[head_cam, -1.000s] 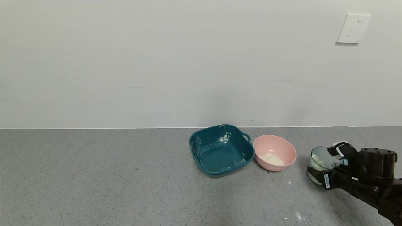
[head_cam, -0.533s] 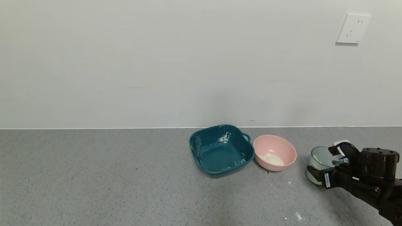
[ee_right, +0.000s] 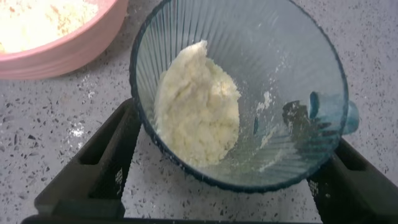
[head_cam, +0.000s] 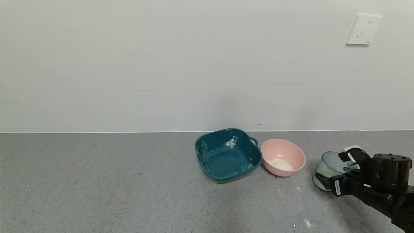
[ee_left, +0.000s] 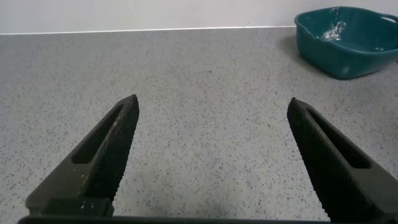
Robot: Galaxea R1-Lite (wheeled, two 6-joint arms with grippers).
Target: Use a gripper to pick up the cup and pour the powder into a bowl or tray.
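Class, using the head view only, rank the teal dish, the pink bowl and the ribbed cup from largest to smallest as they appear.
1. Teal dish, clearly the widest.
2. Pink bowl.
3. Cup, held by the right gripper. It is partly hidden by the fingers and sits nearer the camera, yet it looks smallest.

grey speckled counter [head_cam: 97, 187], teal dish [head_cam: 227, 155], pink bowl [head_cam: 282, 157], perhaps powder specks [head_cam: 307, 222]

The right hand [head_cam: 336, 171] reaches in from the near right corner, low over the desk [head_cam: 97, 181], its two fingers closed on either side of the cup [head_cam: 326, 170]. The left hand [ee_left: 211, 162] is held higher with its fingers spread wide apart, holding nothing.
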